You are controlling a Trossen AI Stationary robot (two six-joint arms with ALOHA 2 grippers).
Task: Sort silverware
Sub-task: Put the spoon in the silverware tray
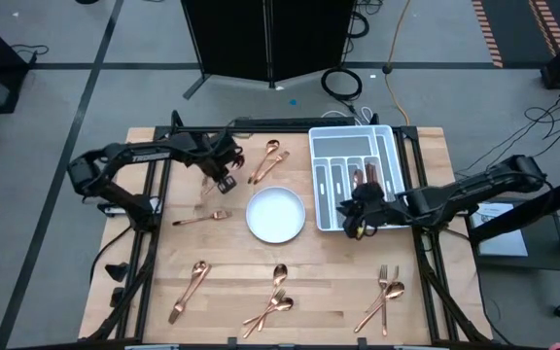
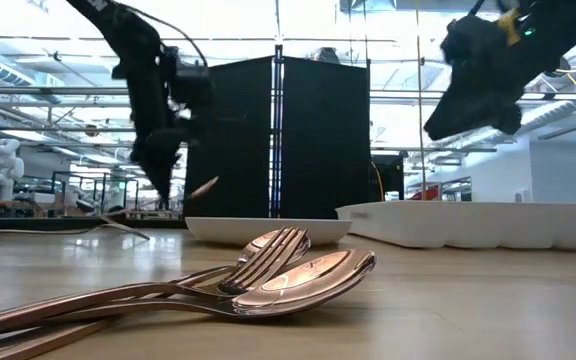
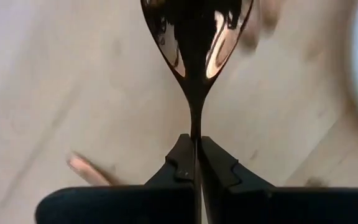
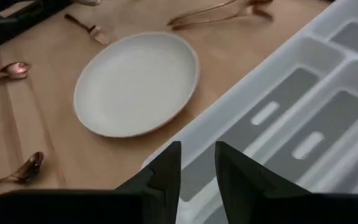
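Left wrist view | left hand (image 3: pixel 196 163) clamps spoon (image 3: pixel 196 37) handle | bowl top cut off

both arms are looking matte black and chunky, the right pincer (image 1: pixel 357 229) showing yellow wiring, the left pincer (image 1: pixel 225 182) a white tag
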